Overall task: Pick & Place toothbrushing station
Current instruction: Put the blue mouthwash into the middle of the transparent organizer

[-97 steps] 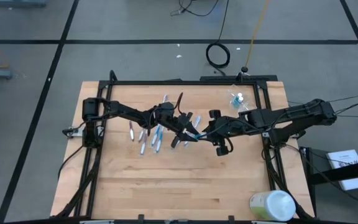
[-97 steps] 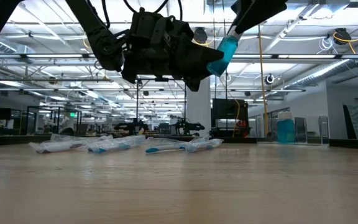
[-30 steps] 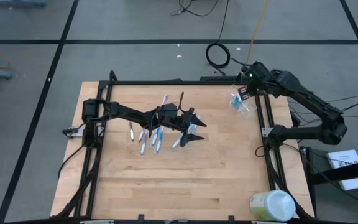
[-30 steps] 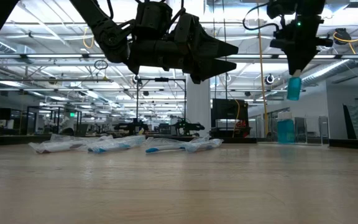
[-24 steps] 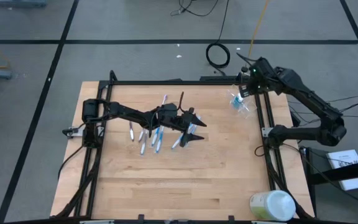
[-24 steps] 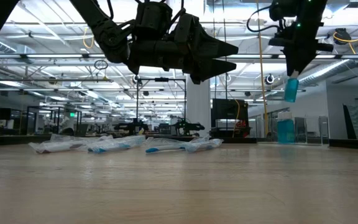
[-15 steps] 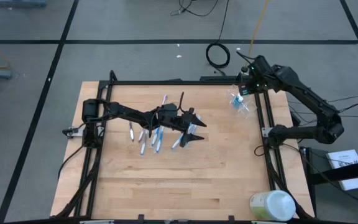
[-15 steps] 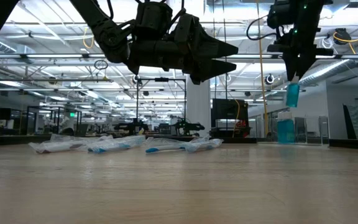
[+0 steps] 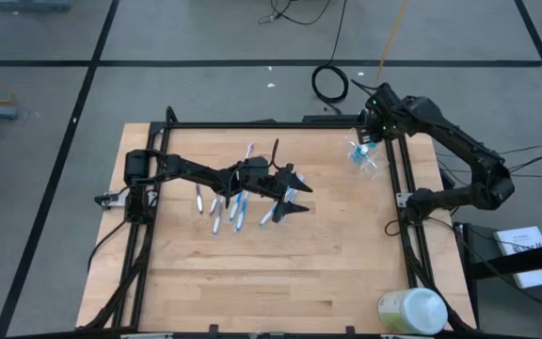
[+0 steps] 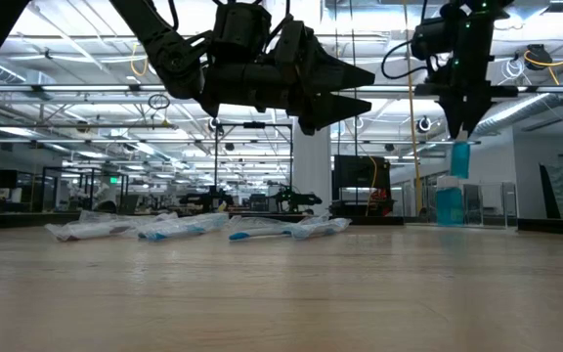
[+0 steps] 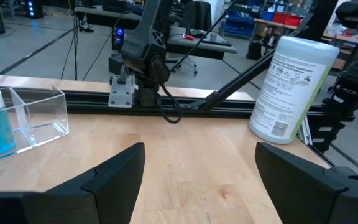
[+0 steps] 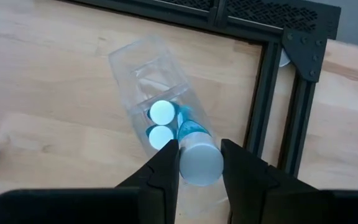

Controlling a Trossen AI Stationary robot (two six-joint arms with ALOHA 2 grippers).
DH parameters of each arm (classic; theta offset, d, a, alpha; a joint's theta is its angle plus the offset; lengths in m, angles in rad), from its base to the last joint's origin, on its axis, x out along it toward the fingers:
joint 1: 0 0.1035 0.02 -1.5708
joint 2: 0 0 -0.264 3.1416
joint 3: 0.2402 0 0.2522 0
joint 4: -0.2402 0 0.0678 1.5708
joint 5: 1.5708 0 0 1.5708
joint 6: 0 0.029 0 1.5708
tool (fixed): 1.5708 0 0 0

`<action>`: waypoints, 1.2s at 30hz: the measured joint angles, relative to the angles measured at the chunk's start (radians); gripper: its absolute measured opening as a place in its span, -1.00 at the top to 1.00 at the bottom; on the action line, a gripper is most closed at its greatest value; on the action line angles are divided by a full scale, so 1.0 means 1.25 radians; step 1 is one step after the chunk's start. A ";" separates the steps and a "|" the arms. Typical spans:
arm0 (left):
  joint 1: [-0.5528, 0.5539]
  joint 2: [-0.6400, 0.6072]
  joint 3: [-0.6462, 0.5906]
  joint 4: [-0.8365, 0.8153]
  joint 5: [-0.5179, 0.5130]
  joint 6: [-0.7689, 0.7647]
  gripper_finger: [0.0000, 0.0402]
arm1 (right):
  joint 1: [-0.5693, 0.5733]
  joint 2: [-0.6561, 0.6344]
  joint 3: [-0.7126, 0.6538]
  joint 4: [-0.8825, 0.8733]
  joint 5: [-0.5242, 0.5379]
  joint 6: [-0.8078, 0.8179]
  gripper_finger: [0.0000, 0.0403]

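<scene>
Clear plastic tray (image 12: 151, 78) is waiting at the table's far right corner, two capped tubes (image 12: 162, 113) already standing inside, and the right gripper (image 12: 199, 163) is hanging directly over it, pinching a teal-filled tube (image 12: 197, 155) by its top. It looks light, smooth and likely slippery, so gripping near the cap seems wisest. The left gripper (image 9: 294, 196) is hovering with fingers spread wide, empty, above the toothbrushes (image 9: 226, 205) lying mid-table
</scene>
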 joint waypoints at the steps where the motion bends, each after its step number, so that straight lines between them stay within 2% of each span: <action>1: 0.000 0.000 0.000 0.000 0.000 0.000 -0.57 | -0.004 0.002 0.000 0.000 0.000 0.000 0.55; 36: 0.000 0.000 0.000 0.000 0.000 -0.002 -0.52 | -0.016 0.112 0.000 0.006 -0.003 -0.003 0.55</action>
